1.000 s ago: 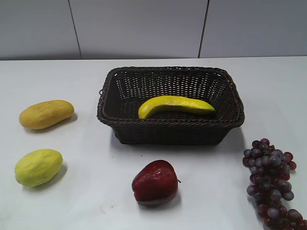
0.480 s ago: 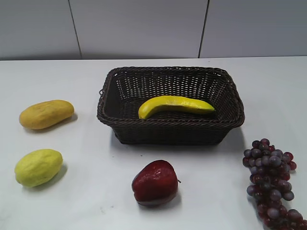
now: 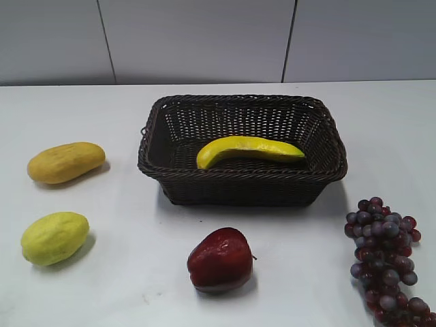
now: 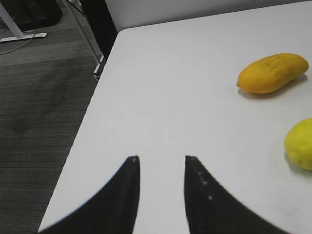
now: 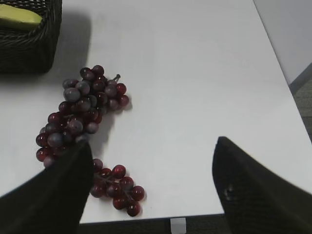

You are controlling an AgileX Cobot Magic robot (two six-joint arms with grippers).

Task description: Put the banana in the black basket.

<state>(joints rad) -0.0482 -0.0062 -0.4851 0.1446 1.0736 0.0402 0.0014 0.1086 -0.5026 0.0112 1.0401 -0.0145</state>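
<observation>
The banana [image 3: 246, 150] lies on its side inside the black basket [image 3: 153, 160] at the middle of the table; nothing holds it. A tip of the banana [image 5: 18, 16] and a corner of the basket [image 5: 34, 53] show at the top left of the right wrist view. My left gripper [image 4: 161, 158] is open and empty over the table's left edge. My right gripper [image 5: 152, 142] is open wide and empty above the table's near right corner, beside the grapes. Neither gripper shows in the exterior view.
An orange-yellow oval fruit [image 3: 66, 162] and a yellow-green oval fruit [image 3: 54, 237] lie left of the basket; both show in the left wrist view [image 4: 273, 73] [image 4: 300, 144]. A red apple [image 3: 220, 260] sits in front. Purple grapes [image 3: 385, 255] [image 5: 80, 114] lie at the right.
</observation>
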